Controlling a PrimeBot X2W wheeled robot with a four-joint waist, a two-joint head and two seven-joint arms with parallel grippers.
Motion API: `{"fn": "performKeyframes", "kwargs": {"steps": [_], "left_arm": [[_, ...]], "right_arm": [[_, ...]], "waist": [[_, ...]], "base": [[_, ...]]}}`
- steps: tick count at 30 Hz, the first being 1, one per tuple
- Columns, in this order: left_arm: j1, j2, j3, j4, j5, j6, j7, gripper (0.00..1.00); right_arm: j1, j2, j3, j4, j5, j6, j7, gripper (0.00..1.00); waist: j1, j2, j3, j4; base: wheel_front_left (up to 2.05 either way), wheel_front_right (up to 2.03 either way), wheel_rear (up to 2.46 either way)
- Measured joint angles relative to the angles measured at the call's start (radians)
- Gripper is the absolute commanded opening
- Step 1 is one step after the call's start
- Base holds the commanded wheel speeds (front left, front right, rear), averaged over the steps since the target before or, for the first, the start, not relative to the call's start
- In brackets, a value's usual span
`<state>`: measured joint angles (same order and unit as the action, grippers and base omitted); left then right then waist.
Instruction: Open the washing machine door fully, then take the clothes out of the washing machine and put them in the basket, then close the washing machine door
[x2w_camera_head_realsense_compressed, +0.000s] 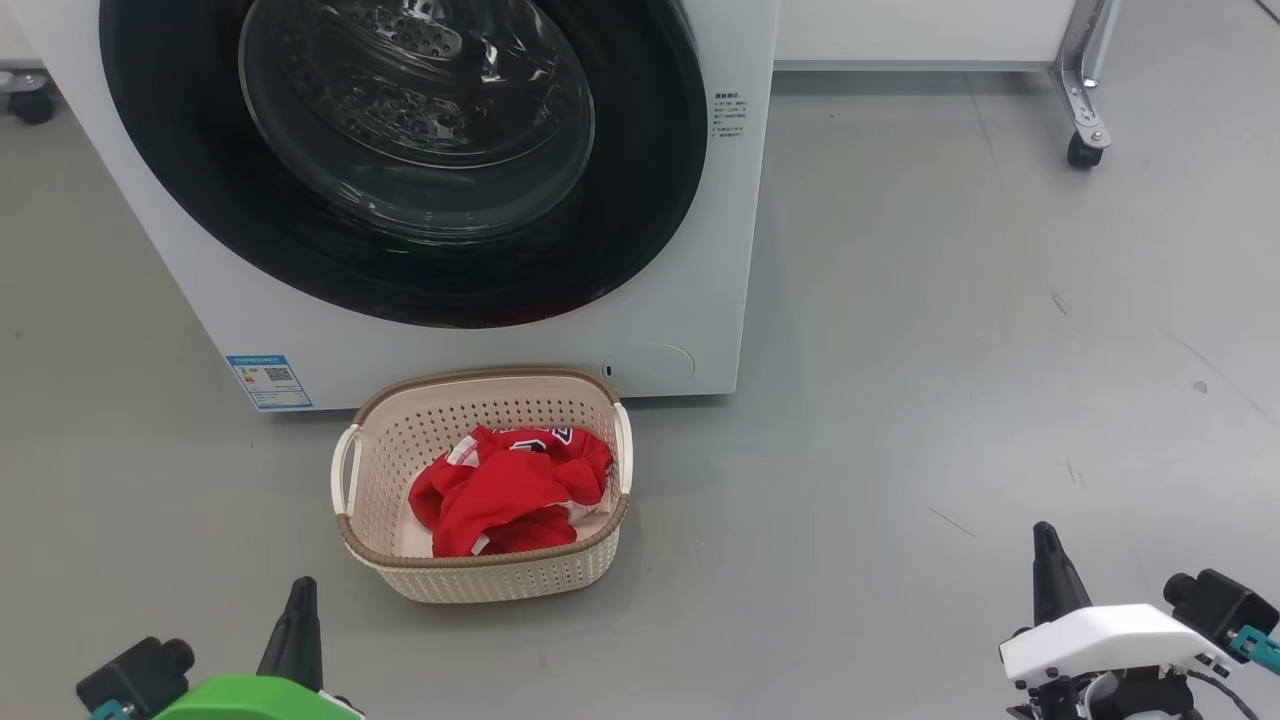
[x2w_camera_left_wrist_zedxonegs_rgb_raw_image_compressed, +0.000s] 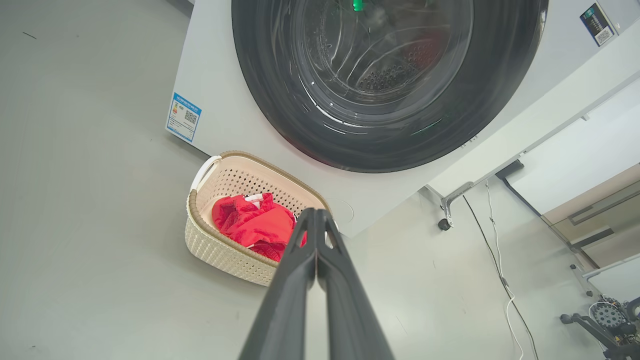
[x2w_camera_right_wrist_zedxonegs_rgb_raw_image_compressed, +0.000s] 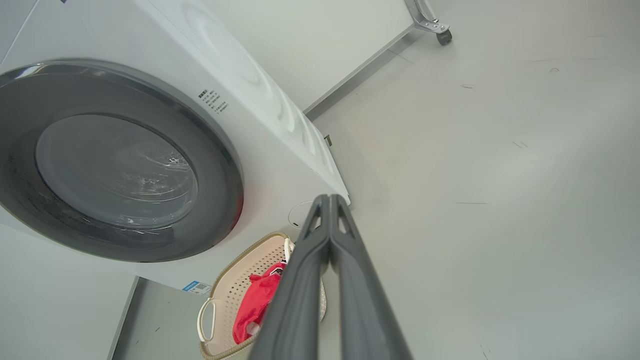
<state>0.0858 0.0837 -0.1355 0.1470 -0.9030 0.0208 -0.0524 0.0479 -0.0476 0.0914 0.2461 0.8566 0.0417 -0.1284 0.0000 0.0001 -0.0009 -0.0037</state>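
Starting left: the robot's left gripper, two long dark fingers pressed together, holds nothing and hangs low, well apart from the small cream perforated plastic basket. The bright red jersey clothes are piled in it, right in front of the big white front-loading washing machine, whose round glossy black door looks shut. On the right, the right gripper is pinched closed and empty too. I'd call the job basically done, though I can't tell if the steel drum is empty.

The clothes were held in the basket, which was set on the floor just before the washing machine.
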Motion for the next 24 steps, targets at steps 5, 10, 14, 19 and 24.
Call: {"fn": "performKeyframes", "kwargs": {"steps": [5,10,14,19,24], "left_arm": [[-0.01,0.0,0.011,0.007,-0.064,-0.01,0.009,0.0],[-0.022,0.0,0.027,0.015,-0.128,-0.021,0.021,0.0],[-0.031,0.0,0.037,0.024,-0.177,-0.029,0.03,0.0],[-0.038,-0.001,0.049,0.036,-0.239,-0.037,0.042,0.0],[-0.051,-0.002,0.065,0.042,-0.304,-0.054,0.051,0.0]], "right_arm": [[-0.007,-0.003,-0.015,0.001,0.07,0.002,0.019,0.0],[-0.02,-0.008,-0.027,0.001,0.138,0.01,0.033,0.0],[-0.021,-0.01,-0.038,0.002,0.193,0.014,0.046,0.0],[-0.031,-0.012,-0.051,0.003,0.261,0.019,0.062,0.0],[-0.04,-0.015,-0.063,0.004,0.328,0.029,0.078,0.0]], "waist": [[0.0,0.0,0.0,0.0],[0.0,0.0,0.001,0.001],[0.0,0.0,0.001,0.001],[0.0,0.0,0.001,0.001],[0.0,0.0,0.002,0.001]], "base": [[0.0,0.0,0.0],[0.0,0.0,0.0],[0.0,0.0,0.0],[0.0,0.0,0.0],[0.0,0.0,0.0]]}}
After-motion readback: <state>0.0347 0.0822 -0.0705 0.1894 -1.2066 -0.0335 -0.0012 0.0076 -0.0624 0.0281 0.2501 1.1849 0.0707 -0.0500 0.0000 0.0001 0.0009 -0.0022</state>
